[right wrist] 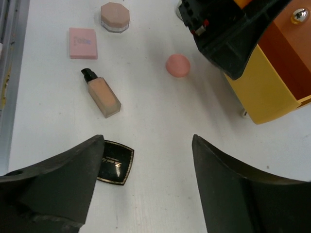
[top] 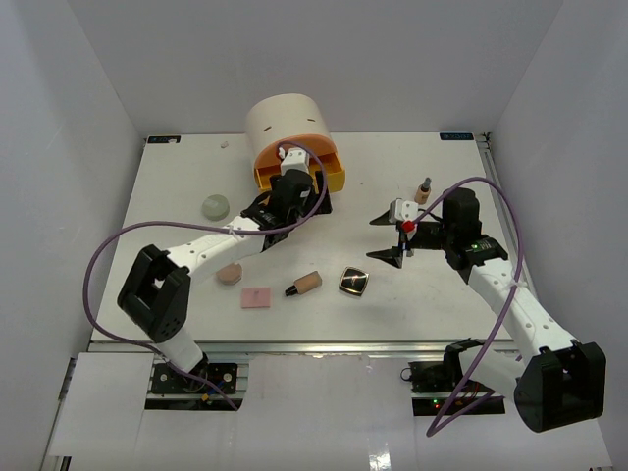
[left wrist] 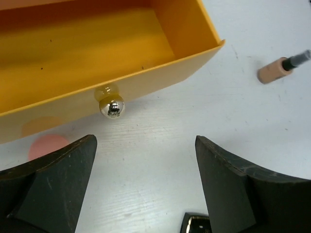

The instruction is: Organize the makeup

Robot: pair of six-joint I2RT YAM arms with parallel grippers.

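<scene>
Wide apart and empty at the left jaws, high over the bench (left wrist: 160,160) and just short of the yellow drawer (left wrist: 97,53). Silver knob (left wrist: 112,108) straight ahead, level with the gap. Drawer pulled out of the cream cylinder (top: 287,123), nothing to be seen inside it. Close by one finger, flat on the bench, a pink round compact (left wrist: 46,145).

Just as wide and just as empty at the right jaws, hanging above the bench. Partly hidden below one finger, the black square compact (right wrist: 116,162). Further out, a tan black-capped bottle (right wrist: 101,94) lying on its side. Beyond that, the pink rectangular compact (right wrist: 83,43) and the pink octagonal compact (right wrist: 115,16), near each other but not touching. Behind the right arm, a second tan bottle (top: 424,189) standing upright. Well to the left of the drawer, a grey-green round piece (top: 215,206), too small to tell more.
</scene>
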